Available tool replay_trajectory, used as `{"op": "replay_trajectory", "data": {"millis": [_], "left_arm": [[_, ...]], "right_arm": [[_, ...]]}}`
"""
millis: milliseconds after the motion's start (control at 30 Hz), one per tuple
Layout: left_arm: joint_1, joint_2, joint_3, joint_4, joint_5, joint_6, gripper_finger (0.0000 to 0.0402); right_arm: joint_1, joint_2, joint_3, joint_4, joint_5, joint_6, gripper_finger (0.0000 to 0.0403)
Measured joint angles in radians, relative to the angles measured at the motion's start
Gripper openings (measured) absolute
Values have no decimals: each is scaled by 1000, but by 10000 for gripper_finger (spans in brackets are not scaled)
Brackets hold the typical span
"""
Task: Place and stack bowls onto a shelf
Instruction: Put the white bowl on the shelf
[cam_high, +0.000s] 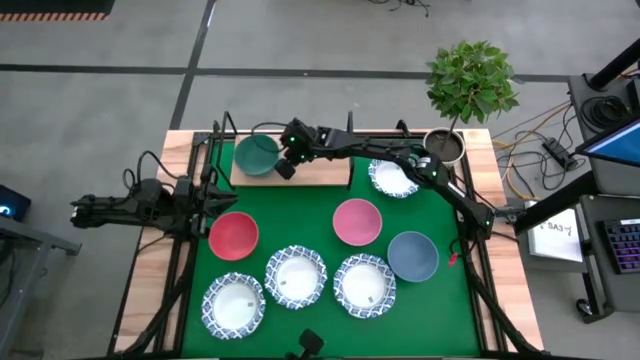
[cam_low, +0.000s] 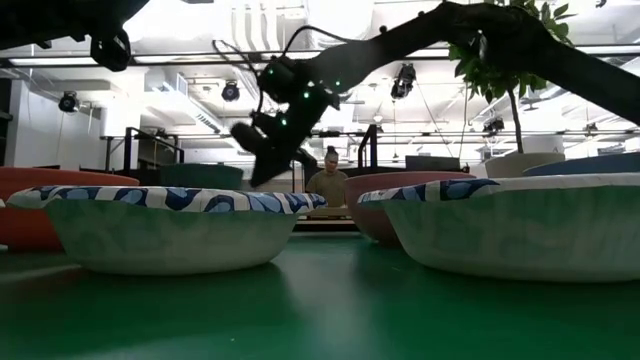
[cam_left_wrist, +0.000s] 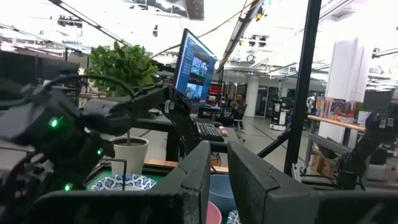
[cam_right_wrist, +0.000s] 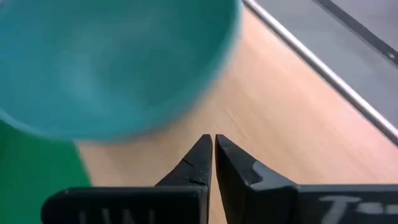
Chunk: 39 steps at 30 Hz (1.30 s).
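Seen from above, the right end effector (cam_high: 287, 160) hangs over the shelf (cam_high: 320, 172) at the upper middle of the frame, just right of the dark green bowl (cam_high: 257, 155) that sits on the board's left end. Its own wrist camera adds what the overhead cannot: the two fingertips (cam_right_wrist: 202, 155) are nearly together with nothing between them, apart from the blurred green bowl (cam_right_wrist: 112, 62), above bare wood (cam_right_wrist: 280, 118). The left end effector (cam_high: 215, 193) waits at the left edge of the green mat (cam_high: 320, 225), beside the red bowl (cam_high: 234, 235); its wrist camera shows its fingers (cam_left_wrist: 199, 168) slightly apart and empty. The pink bowl (cam_high: 357, 221), grey-blue bowl (cam_high: 413, 256) and three patterned bowls (cam_high: 296, 276) lie across the lower mat, a fourth (cam_high: 393, 177) right of the shelf. The low view shows a person (cam_low: 329, 180) far behind the counter, between two patterned rims (cam_low: 170, 198).
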Motion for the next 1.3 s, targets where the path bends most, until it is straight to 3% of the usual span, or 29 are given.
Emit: {"op": "replay_trajectory", "data": {"millis": [233,367,600,767,1033,1300], "left_arm": [[0,0,0,0,0,0,40],[0,0,0,0,0,0,40],[0,15,0,1,0,-69,40],[0,88,-5,45,-1,-118,40],[-6,331,-14,339,0,-181,40],[-8,587,-14,534,0,-402,40]], "right_arm": [[10,-69,0,-207,167,-79,10],[62,-117,-8,-289,171,-165,10],[184,-243,-111,-248,147,-346,9],[237,-394,-347,-68,28,-370,8],[285,-702,-834,290,-31,-381,8],[303,-980,-1180,472,-131,-420,9]]}}
